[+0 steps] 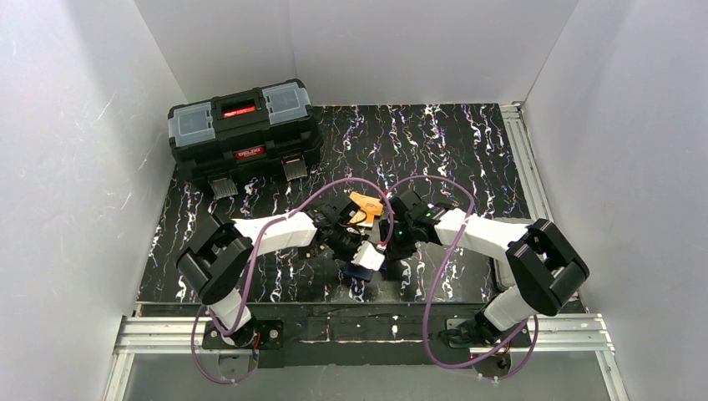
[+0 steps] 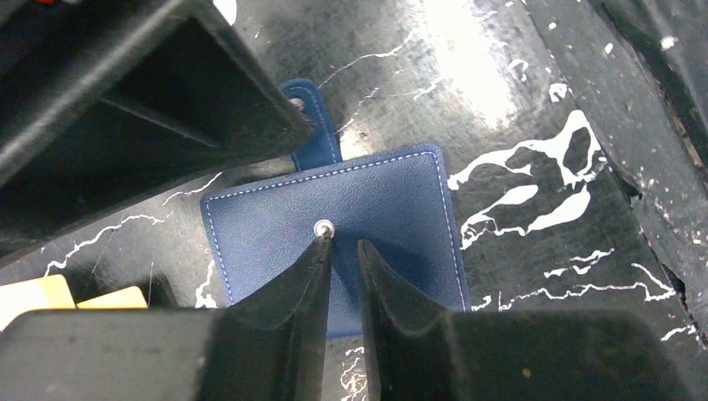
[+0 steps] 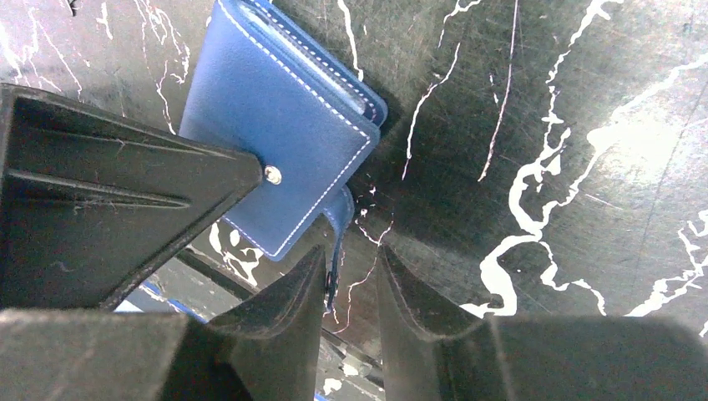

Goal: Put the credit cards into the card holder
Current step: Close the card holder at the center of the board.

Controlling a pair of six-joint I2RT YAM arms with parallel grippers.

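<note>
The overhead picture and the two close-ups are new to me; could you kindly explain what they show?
The overhead view shows two robot arms bolted at the near edge of a black table: the left arm and the right arm. The other two pictures come from a camera on each wrist, so the black wedges at the bottom are that arm's own jaws. On the table lie a toolbox at the back, orange cards in the middle, and a folded blue wallet near the arms. Both arms meet over the wallet. The left jaws are almost closed, tips at its snap stud, nothing between them. The right jaws stand apart beside the loose tab; they seem to grip nothing.
</note>
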